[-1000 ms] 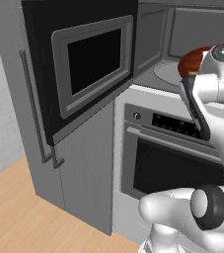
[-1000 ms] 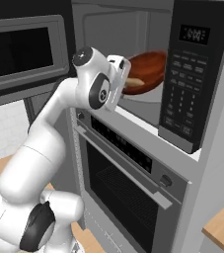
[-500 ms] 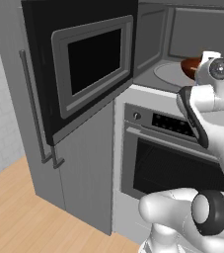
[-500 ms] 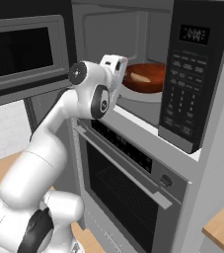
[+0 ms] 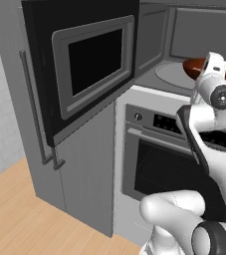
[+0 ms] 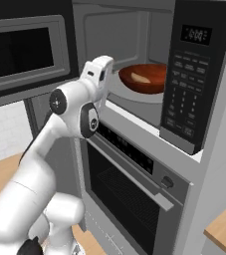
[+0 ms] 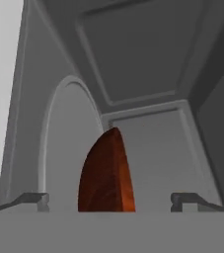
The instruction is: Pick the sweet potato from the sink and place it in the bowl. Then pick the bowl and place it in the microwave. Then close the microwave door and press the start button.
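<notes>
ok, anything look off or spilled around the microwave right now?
Nothing stands out. The glossy reddish-brown bowl sits upright on the round pale turntable, with the pale sweet potato inside it. The black microwave door hangs open, as expected.

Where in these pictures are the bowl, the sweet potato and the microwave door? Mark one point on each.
bowl (image 6: 145,78): right base view, on its reddish-brown inner wall.
sweet potato (image 6: 141,78): right base view, on the pale root lying inside the bowl.
microwave door (image 5: 95,62): left base view, on its dark window.
</notes>
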